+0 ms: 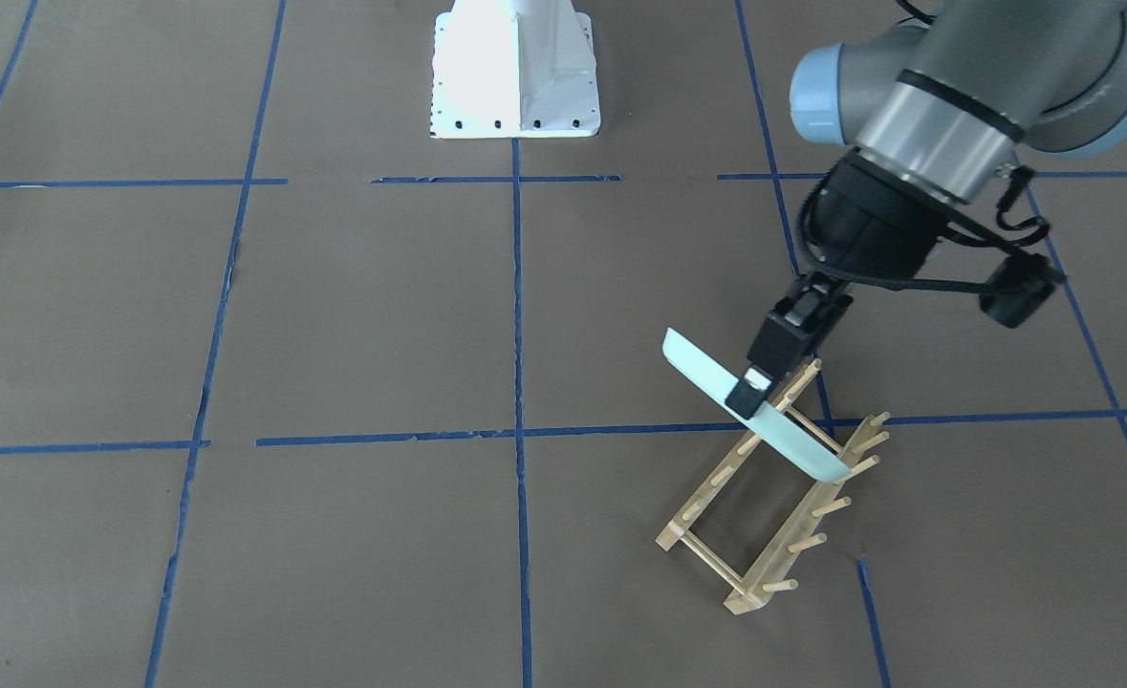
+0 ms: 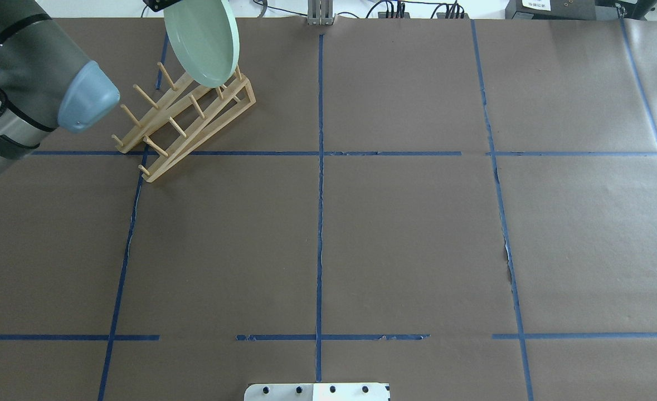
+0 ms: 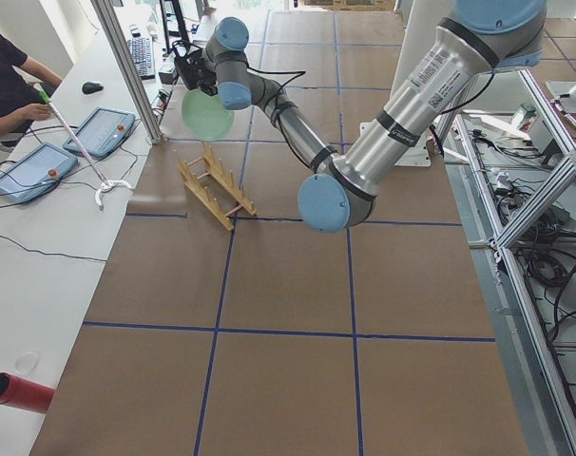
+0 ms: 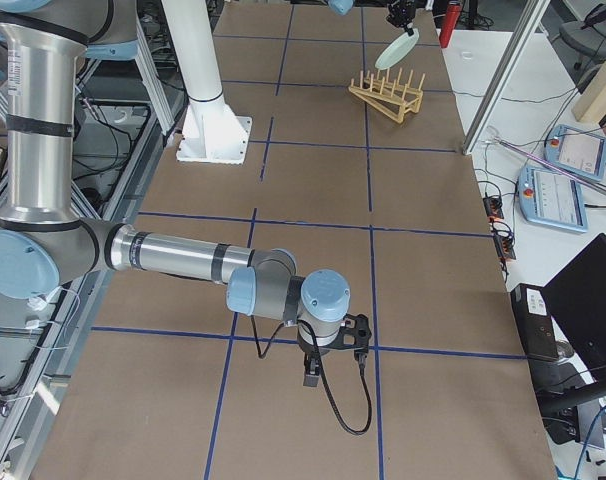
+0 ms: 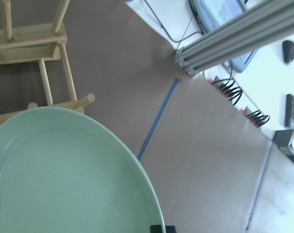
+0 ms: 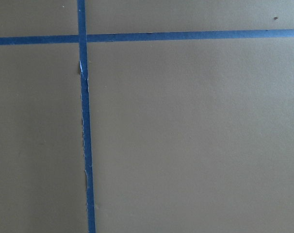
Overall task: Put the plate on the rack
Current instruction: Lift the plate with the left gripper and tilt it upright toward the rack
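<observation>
The pale mint-green plate (image 1: pixel 706 375) is held on edge and tilted, in the air above the light-wood rack (image 1: pixel 716 564). My left gripper (image 1: pixel 749 387) is shut on the plate's rim. In the overhead view the plate (image 2: pixel 203 42) shows over the rack's (image 2: pixel 189 117) far end. In the exterior left view the plate (image 3: pixel 207 112) hangs clear of the rack (image 3: pixel 215 185). The left wrist view shows the plate's face (image 5: pixel 64 174) with rack pegs (image 5: pixel 50 43) beyond it. My right gripper (image 4: pixel 311 378) hovers low over the table far from the rack. I cannot tell if it is open or shut.
The brown table (image 2: pixel 406 234) has a grid of blue tape lines. The white robot base (image 1: pixel 515 72) stands at the table's robot side. An aluminium post (image 3: pixel 126 66) and tablets (image 3: pixel 103 131) lie beyond the table edge near the rack. An operator (image 3: pixel 8 81) sits there.
</observation>
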Motion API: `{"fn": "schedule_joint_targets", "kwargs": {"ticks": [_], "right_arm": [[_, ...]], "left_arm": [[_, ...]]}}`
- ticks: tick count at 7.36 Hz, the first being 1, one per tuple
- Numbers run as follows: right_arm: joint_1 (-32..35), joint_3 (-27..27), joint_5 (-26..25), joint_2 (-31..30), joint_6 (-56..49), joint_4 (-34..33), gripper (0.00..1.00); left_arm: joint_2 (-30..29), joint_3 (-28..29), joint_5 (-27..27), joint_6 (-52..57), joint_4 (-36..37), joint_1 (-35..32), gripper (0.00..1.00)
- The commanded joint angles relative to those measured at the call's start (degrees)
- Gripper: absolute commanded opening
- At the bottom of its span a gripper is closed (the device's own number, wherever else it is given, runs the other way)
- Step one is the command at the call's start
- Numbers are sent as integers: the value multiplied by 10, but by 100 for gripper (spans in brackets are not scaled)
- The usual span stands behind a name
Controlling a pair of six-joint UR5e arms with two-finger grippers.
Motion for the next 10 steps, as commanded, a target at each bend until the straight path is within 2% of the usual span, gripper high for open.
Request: {"fn": "schedule_joint_targets", "kwargs": {"ticks": [1,2,3,4,6,8,10], "right_arm": [[0,0,0,0,0,0,100],[0,0,0,0,0,0,100],[0,0,-1,0,0,0,100],[0,0,0,0,0,0,100],[0,0,0,0,0,0,100],[0,0,0,0,0,0,100],[0,0,0,0,0,0,100]], "left_arm": [[23,19,50,-75,-96,-25,0],[29,47,93,-77,-161,-22,0],[27,95,112,-78,-240,-19,0],[29,98,138,-76,-264,-18,0],[36,122,160,-69,-300,15,0],[38,124,197,-67,-303,51,0],[46,121,195,-44,-303,51,0]]}}
